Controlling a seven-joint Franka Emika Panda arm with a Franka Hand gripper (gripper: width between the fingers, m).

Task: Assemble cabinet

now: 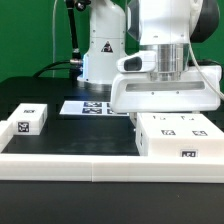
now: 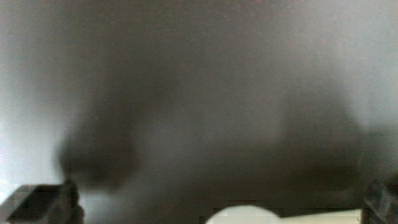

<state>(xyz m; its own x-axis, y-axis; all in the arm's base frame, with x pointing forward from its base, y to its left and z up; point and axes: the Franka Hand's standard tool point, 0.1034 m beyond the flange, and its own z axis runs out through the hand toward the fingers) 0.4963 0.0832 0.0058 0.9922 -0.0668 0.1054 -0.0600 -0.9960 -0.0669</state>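
The cabinet is a large white box with square black-and-white tags, standing at the exterior view's right, just behind the long rail. My gripper hangs straight down with its wide white hand low behind the cabinet, so the fingertips are hidden there. In the wrist view a blurred grey surface fills the picture, very close. The two dark fingers stand far apart at the picture's edges, so the gripper is open. A pale rounded blob lies between them; I cannot tell what it is.
A small white tagged block lies at the exterior view's left. The marker board lies flat near the robot's base. A long low white rail runs across the front of the black table.
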